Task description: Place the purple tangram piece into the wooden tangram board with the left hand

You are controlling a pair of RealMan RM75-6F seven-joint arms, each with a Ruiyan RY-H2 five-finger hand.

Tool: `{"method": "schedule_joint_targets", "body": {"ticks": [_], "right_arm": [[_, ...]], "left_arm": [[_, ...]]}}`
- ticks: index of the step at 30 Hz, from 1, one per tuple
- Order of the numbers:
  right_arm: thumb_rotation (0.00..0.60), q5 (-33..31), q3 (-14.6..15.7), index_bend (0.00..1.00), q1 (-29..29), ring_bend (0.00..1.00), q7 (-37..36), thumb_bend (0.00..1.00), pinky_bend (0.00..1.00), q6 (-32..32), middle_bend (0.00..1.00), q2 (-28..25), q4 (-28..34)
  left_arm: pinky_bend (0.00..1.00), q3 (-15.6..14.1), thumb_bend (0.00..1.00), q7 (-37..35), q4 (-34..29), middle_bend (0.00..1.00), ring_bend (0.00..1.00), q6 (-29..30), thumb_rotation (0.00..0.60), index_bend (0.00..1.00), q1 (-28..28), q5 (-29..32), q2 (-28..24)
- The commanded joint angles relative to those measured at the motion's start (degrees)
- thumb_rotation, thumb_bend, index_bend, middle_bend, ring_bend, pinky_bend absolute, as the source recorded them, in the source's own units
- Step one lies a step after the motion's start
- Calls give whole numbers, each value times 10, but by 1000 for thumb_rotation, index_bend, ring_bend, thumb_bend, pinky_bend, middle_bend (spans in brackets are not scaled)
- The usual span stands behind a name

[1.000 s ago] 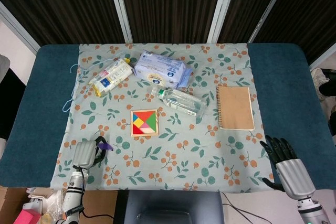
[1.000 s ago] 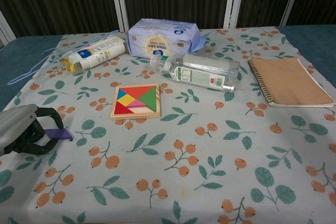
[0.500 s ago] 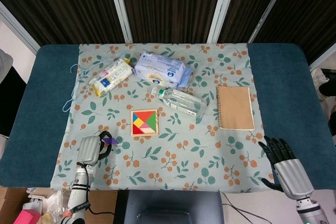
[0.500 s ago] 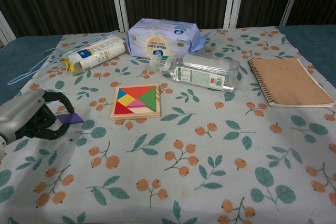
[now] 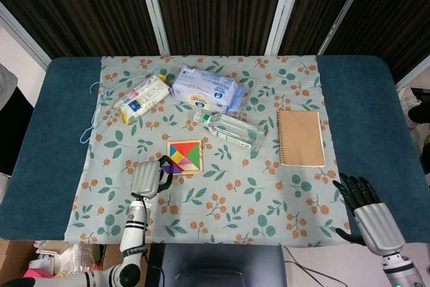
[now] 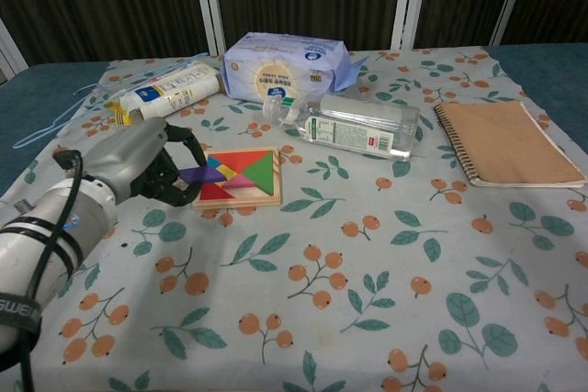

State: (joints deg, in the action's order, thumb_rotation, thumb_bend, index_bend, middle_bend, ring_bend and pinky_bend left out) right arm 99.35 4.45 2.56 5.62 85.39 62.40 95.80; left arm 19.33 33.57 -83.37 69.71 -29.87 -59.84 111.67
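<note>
My left hand [image 6: 138,164] [image 5: 148,178] pinches the purple tangram piece [image 6: 198,173] [image 5: 168,165] between its fingertips. The piece hangs at the left edge of the wooden tangram board [image 6: 239,177] [image 5: 185,157], over its lower left corner. The board lies flat on the patterned cloth and is filled with red, green, yellow, blue and pink pieces. My right hand [image 5: 371,216] hovers at the near right edge of the table, fingers spread and holding nothing; the chest view does not show it.
Behind the board lie a clear plastic bottle [image 6: 354,126], a pack of wipes [image 6: 285,66] and a white tube [image 6: 165,94]. A brown notebook [image 6: 505,144] sits at the right. A light blue cord [image 5: 91,115] trails off the cloth's left side.
My left hand has carried the purple piece right and away from me, from the near left of the cloth to the board's left edge. The right hand has stayed put.
</note>
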Motion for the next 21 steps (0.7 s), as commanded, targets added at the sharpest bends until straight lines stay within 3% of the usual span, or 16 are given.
{"method": "schedule_joint_targets", "body": {"ticks": [1,12,21], "right_arm": [[600,0,-1,0,2,0,-16,160,0,2,0,-6,-2],[600,5,3,0,11,0,-53,160,0,-6,0,-20,-5],[600,11,6,0,11,0,-70,160,0,-1,0,-26,-10]], "left_arm": [[1000,17,383,23,24,1000,1000,-2,600,597,-27,23,29],[1000,57,385,56,121,1000,1000,-5,600,580,-98,75,112],[1000,56,386,53,157,1000,1000,1,600,567,-114,78,134]]}}
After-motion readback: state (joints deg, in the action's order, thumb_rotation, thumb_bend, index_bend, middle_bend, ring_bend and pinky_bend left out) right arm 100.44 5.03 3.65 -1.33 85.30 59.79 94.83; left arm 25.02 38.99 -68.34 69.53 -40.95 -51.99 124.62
